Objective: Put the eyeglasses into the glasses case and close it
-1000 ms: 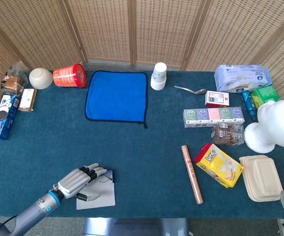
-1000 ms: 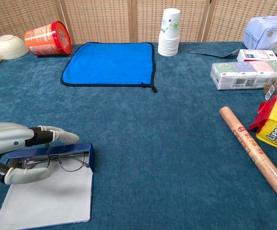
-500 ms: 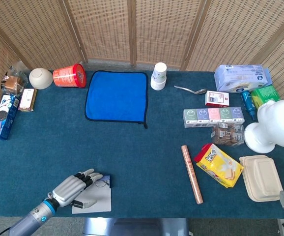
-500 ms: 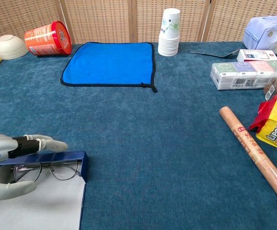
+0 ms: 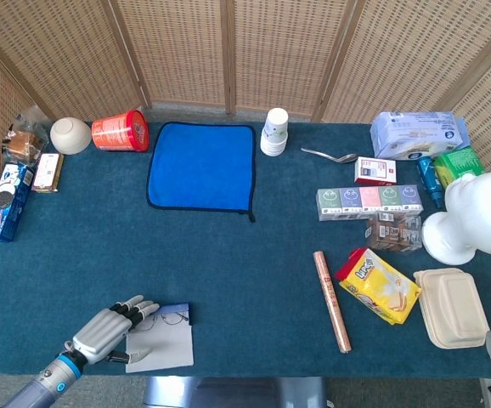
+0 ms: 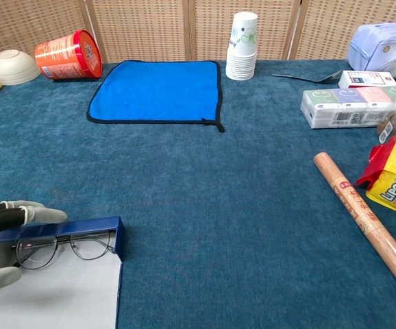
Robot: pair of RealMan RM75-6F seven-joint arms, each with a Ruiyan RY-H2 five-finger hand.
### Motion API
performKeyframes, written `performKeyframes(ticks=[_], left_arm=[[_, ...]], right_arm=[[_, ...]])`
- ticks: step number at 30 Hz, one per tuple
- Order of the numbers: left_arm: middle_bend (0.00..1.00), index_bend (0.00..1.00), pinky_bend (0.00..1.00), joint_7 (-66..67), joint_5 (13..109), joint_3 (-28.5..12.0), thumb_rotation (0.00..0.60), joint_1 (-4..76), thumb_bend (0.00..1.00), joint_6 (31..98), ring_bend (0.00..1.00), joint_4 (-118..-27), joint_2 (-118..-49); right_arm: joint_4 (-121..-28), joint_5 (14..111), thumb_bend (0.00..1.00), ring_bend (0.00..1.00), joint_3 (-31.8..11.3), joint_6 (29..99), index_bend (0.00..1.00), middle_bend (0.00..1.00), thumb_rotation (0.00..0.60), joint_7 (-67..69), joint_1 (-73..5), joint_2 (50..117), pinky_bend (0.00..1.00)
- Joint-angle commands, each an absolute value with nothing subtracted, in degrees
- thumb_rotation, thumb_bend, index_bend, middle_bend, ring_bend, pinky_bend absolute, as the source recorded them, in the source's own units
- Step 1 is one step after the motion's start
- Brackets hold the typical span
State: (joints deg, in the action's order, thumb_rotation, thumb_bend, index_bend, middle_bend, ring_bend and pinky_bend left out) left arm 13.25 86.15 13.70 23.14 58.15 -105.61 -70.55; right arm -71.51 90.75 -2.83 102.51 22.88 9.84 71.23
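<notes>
Near front-left edge of the table (image 5: pixel 254 263): glasses case (image 6: pixel 61 271) lies open, blue tray at the far side, pale grey lid flap spread flat toward the robot. Eyeglasses (image 6: pixel 64 245) sit inside the blue tray, lenses side by side, thin dark frame. Left hand (image 5: pixel 103 331) at the case's left end; in the chest view only its fingertips (image 6: pixel 37 214) show, one set lying along the tray's far-left rim, a thumb tip below by the flap's left edge. Fingers apart, nothing pinched between them; whether they actually touch the case, cannot tell. Right hand out of the chest view, just showing at the head view's lower right edge. Mid-table, far side: blue cloth (image 5: pixel 201 166) laid flat, stack of paper cups (image 5: pixel 274 131) just to its right. Far left: red can (image 5: pixel 120 131) on its side beside a white bowl (image 5: pixel 70 135). Right half: brown roll (image 5: pixel 332 300) lying lengthwise, yellow snack bag (image 5: pixel 378 285) just beside it, well apart from the case.
</notes>
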Motion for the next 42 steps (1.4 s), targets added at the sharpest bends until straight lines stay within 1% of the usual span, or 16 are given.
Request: performKeyframes(ticks=[1, 11, 27, 32, 42], left_arm=[[0.10, 0.02, 0.16, 13.8, 86.5, 13.4, 0.089, 23.3, 0.24, 57.7, 0.00, -105.8, -71.0], [0.10, 0.02, 0.16, 16.1, 86.4, 12.8, 0.087, 24.1, 0.24, 55.5, 0.00, -107.2, -72.1], [0.10, 0.02, 0.15, 16.1, 87.2, 14.0, 0.086, 21.7, 0.24, 57.3, 0.00, -107.5, -71.9], [0.10, 0.02, 0.15, 16.0, 87.4, 13.1, 0.090, 22.2, 0.24, 56.9, 0.00, -107.0, -72.2], [0.09, 0.02, 0.15, 16.4, 87.1, 12.4, 0.084, 23.4, 0.24, 54.6, 0.00, -107.1, -73.1]], right_arm=[[-71.2, 90.7, 0.41, 0.09, -2.8, 102.6, 0.00, 0.06, 0.600, 23.1, 9.9, 71.3, 0.28], [-69.8, 89.9, 0.41, 0.09, -2.9, 103.3, 0.00, 0.06, 0.600, 24.6, 10.9, 71.5, 0.28], [-68.3, 90.3, 0.41, 0.09, -2.7, 103.4, 0.00, 0.06, 0.600, 26.0, 10.9, 72.2, 0.28], [-68.0, 90.6, 0.41, 0.09, -2.7, 103.9, 0.00, 0.06, 0.600, 26.2, 11.1, 72.0, 0.28], [-67.5, 90.0, 0.41, 0.09, -2.7, 104.4, 0.00, 0.06, 0.600, 26.8, 11.9, 72.2, 0.28]])
